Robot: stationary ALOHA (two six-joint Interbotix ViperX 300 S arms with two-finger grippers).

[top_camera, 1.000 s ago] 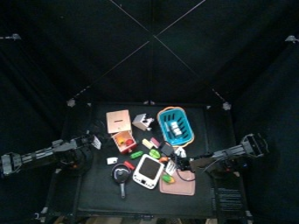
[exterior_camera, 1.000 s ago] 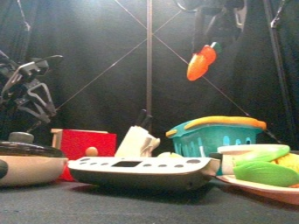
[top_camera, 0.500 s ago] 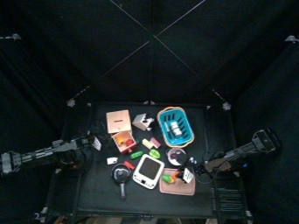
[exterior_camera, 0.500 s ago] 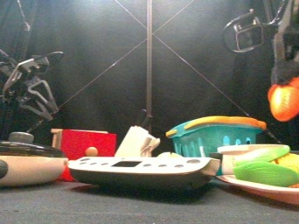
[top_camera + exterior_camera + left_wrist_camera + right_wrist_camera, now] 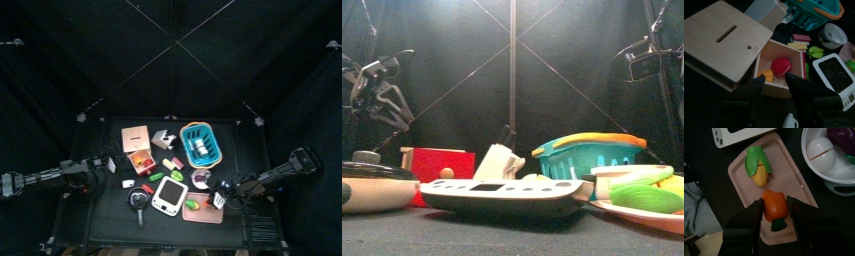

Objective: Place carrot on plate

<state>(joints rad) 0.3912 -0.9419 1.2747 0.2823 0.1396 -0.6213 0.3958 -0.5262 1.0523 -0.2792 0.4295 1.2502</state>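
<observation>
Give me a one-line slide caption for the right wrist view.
Right gripper holds the carrot above the pink plate, beside a corn cob.

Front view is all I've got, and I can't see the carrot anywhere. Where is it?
Observer: The right wrist view shows the carrot between the jaws of the right gripper, over the pink plate.
Operator: Anything on that plate already?
Observer: A corn cob lies on it, apart from the carrot.
Operator: And the left arm?
Observer: The left gripper hangs open above the wooden box.
</observation>
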